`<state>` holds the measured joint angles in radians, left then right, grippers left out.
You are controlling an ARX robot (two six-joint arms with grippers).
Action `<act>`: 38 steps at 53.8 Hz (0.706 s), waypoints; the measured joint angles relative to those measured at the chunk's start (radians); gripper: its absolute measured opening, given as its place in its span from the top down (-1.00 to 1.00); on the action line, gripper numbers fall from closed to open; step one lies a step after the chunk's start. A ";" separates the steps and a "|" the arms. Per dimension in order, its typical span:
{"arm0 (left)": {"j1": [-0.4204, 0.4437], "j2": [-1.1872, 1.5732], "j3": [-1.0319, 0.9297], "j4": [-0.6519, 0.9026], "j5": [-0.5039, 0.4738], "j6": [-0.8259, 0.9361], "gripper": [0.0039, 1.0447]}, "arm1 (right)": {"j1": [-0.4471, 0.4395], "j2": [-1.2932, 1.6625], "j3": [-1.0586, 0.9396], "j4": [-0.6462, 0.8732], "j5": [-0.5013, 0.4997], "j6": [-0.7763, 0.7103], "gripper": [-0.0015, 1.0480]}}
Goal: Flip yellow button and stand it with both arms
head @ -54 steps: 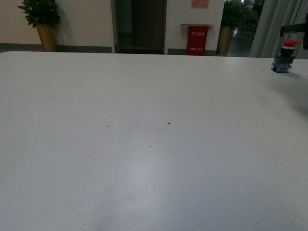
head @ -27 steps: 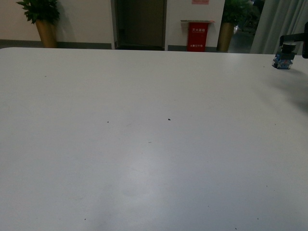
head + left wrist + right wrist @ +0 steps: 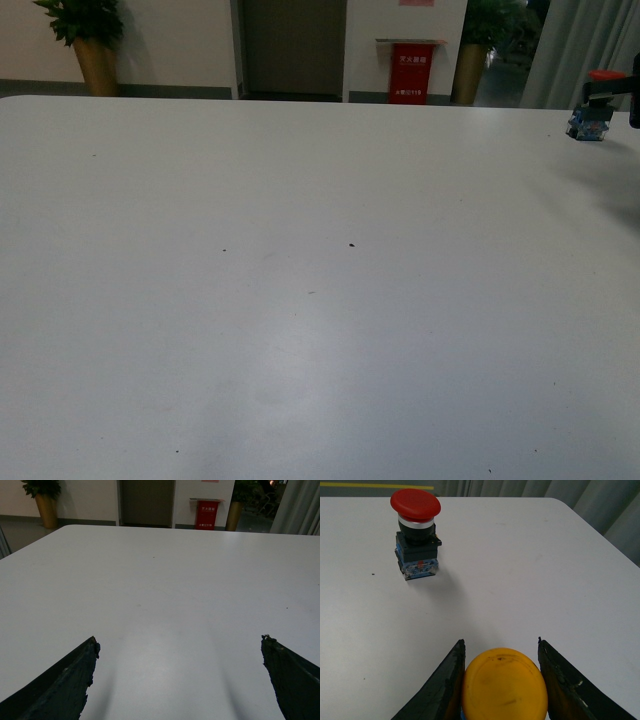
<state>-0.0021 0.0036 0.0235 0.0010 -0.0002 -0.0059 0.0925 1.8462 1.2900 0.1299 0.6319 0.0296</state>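
The yellow button [image 3: 504,687] shows in the right wrist view, its flat round yellow-orange cap facing the camera. My right gripper [image 3: 500,641] is shut on it, with one black finger [image 3: 447,680] against each side of the cap. Its blue body is almost wholly hidden behind the cap. In the front view the yellow button is out of sight, and only a black part of the right arm [image 3: 612,88] shows at the far right edge. My left gripper [image 3: 179,639] is open and empty, held low over the bare white table [image 3: 175,580].
A like switch with a red mushroom cap [image 3: 417,535] stands upright on the table beyond the right gripper. It also shows at the far right of the front view [image 3: 588,122]. The table's far right corner [image 3: 560,505] is close by.
The front view has tilted, so the table's far edge sits higher. The black arm part at the right edge has come down across the red-capped switch.
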 joint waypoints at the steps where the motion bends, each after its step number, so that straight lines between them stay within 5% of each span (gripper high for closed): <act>1: 0.000 0.000 0.000 0.000 0.000 0.000 -0.87 | 0.000 0.000 -0.001 0.000 0.000 0.000 0.30; 19: 0.000 0.000 0.000 0.000 0.000 0.000 -0.87 | 0.000 0.002 -0.005 0.002 0.002 0.000 0.29; 38: 0.000 0.000 0.000 0.000 0.000 0.000 -0.87 | -0.001 0.013 -0.005 0.002 -0.008 0.001 -0.81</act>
<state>-0.0021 0.0036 0.0235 0.0010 -0.0002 -0.0063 0.0917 1.8595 1.2854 0.1318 0.6243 0.0307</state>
